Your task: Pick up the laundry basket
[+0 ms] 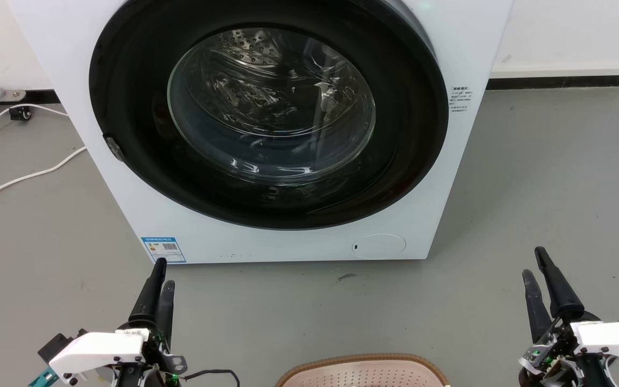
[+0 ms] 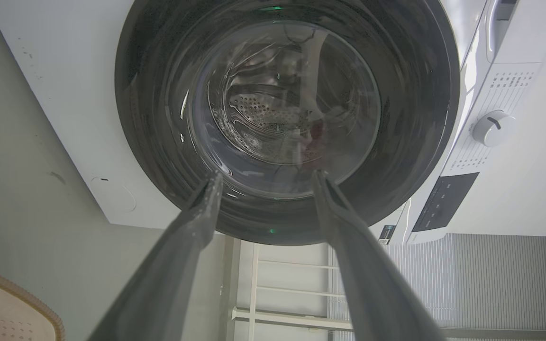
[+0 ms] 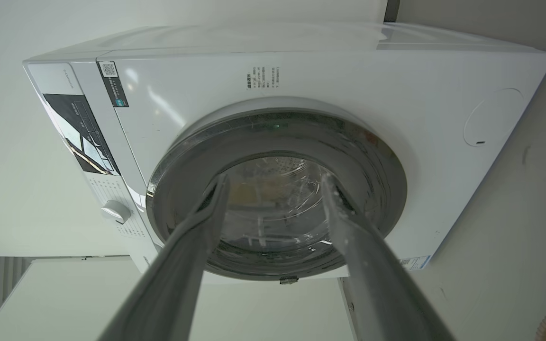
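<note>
Laundry basket [image 1: 363, 356] untouched, both jaws parted, empty

The laundry basket [image 1: 363, 357] — cream, perforated, brown braided rim — sits on the floor [image 1: 530, 188] (mostly out of frame).

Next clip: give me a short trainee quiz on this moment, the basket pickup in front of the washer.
1. True or false: the left gripper is shut on the laundry basket.
2. The door of the washing machine is: A open, B closed, C removed.
3. Fill in: the right gripper is ___, holding nothing.
Key: 1 false; 2 B; 3 open.
</note>
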Controlling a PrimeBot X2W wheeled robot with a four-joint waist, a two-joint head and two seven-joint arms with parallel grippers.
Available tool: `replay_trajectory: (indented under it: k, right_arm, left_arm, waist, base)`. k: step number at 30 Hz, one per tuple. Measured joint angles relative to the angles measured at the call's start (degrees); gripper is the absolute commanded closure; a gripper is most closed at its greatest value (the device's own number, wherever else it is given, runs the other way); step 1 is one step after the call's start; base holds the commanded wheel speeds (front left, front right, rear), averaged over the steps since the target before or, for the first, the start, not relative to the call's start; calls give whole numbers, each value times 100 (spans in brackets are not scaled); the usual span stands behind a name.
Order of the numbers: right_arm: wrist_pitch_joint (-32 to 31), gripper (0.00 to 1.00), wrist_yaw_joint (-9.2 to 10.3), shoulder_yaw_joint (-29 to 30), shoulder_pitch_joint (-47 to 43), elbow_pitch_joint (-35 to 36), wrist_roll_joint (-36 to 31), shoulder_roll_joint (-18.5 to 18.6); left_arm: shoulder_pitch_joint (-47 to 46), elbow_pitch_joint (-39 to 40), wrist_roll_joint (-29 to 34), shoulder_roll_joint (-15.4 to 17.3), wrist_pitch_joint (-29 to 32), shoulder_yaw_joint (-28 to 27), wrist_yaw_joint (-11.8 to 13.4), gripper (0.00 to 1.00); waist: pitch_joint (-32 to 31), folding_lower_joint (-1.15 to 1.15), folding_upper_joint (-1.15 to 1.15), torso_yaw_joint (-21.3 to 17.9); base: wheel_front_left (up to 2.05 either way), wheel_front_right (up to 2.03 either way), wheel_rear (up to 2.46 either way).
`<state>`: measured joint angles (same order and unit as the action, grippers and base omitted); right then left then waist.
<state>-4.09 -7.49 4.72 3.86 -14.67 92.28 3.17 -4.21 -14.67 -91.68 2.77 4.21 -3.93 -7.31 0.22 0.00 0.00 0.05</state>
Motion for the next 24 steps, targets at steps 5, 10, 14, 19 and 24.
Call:
replay_trajectory:
  k: [5, 10, 14, 19, 24]
  right_arm:
    - [147, 0, 0, -93, 1, 53, -208, 7]
    - [278, 0, 0, -158, 7, 119, -772, 54]
    - [375, 0, 0, -149, 19, 250, -1461, 57]
    - [490, 0, 0, -196, 19, 424, -2241, 46]
    - [592, 0, 0, -261, 19, 539, -2949, 35]
  left_arm:
    - [-5, 162, 338, 0, -140, 57, 0, 0]
    - [-16, 327, 1004, 0, -250, 158, 0, 0]
    - [-21, 460, 1544, 1, -359, 200, 0, 0]
    - [-43, 612, 2217, 1, -474, 292, 0, 0]
    - [-45, 698, 2887, 2, -581, 398, 78, 0]
  waist:
    - [-1, 0, 0, 5]
    - [0, 0, 0, 7]
    - [0, 0, 0, 6]
    - [1, 0, 0, 3]
    - [0, 0, 0, 2]
  base:
    - [0, 0, 0]
    - [0, 0, 0]
    - [0, 0, 0]
    - [0, 0, 0]
    - [0, 0, 0]
